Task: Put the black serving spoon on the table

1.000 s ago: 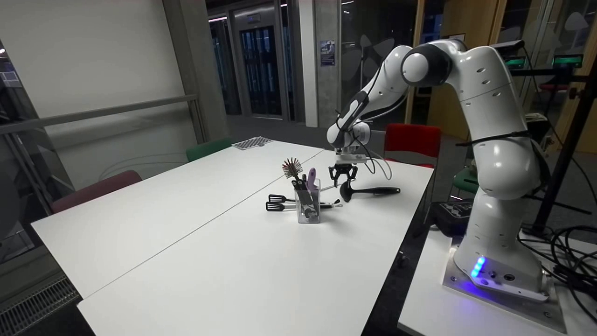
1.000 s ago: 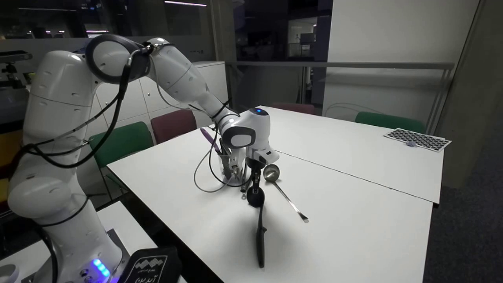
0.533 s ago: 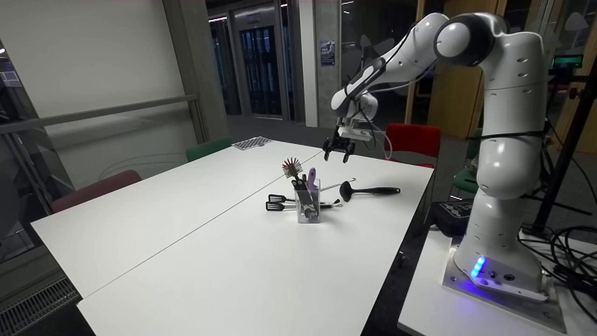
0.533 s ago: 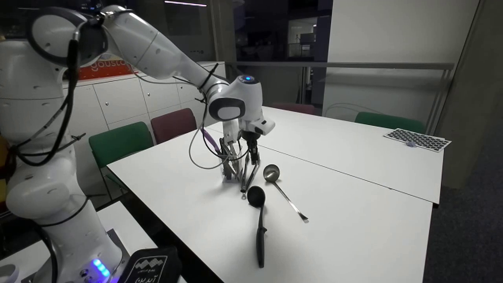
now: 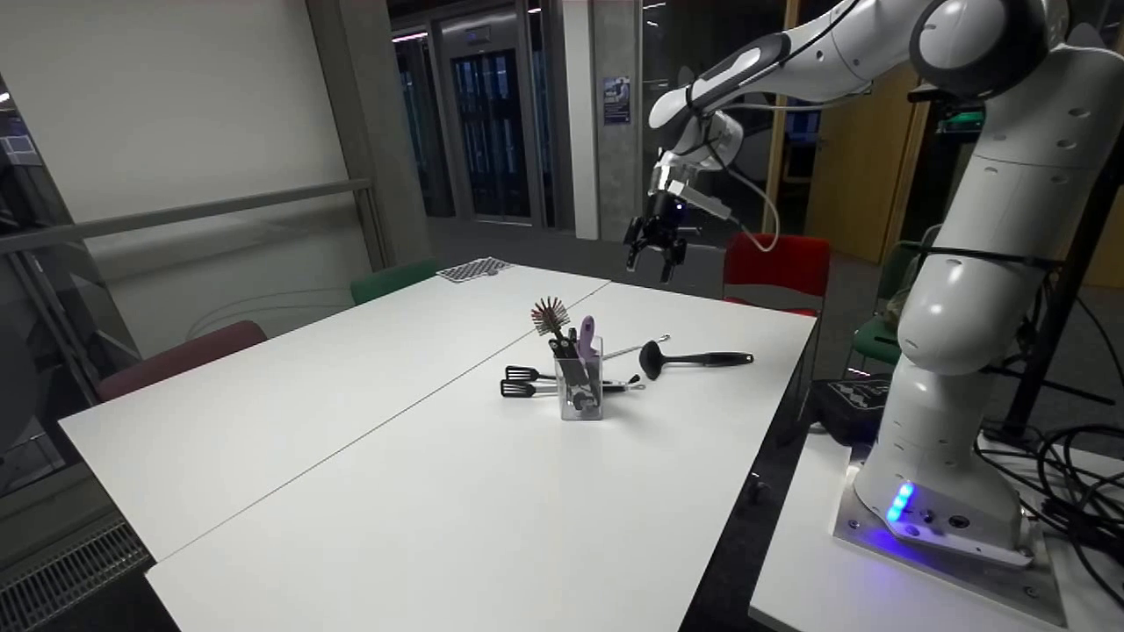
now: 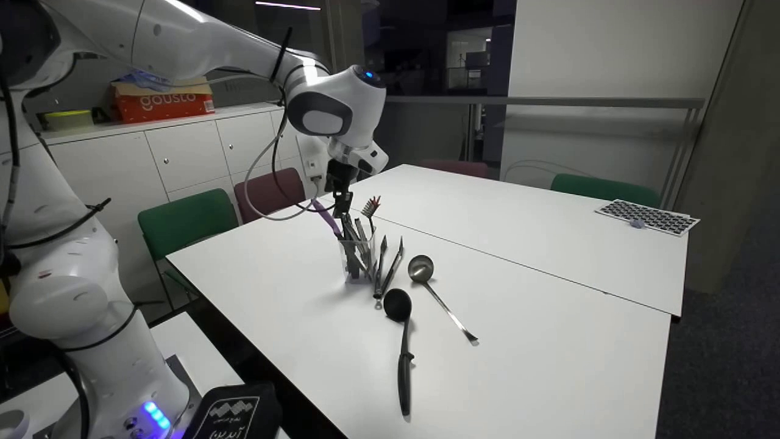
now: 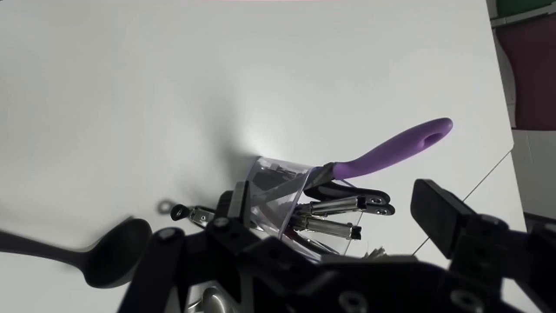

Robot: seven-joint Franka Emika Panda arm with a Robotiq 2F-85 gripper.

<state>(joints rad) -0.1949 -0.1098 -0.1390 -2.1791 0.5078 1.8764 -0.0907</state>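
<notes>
The black serving spoon, a deep ladle with a black handle, lies on the white table (image 6: 548, 366). It shows in both exterior views (image 5: 716, 359) (image 6: 404, 366) and at the left of the wrist view (image 7: 117, 252). My gripper (image 5: 650, 262) is raised above the table, apart from the spoon. In an exterior view the gripper (image 6: 341, 210) appears just above the utensil holder. In the wrist view the gripper's fingers (image 7: 332, 202) are spread wide with nothing held between them. The holder shows beyond them.
A clear utensil holder (image 5: 581, 399) stands upright, with a purple-handled tool (image 7: 395, 150), a brush (image 5: 551, 316) and other utensils. A steel ladle (image 6: 448, 308) lies near the black spoon. A pair of slotted tongs lies by the holder. A checkered board (image 6: 647, 217) lies farther off.
My gripper was low at the black spoon's bowl. It has risen away from it, tilted, and moved over toward the holder. The spoon has stayed in place on the table.
</notes>
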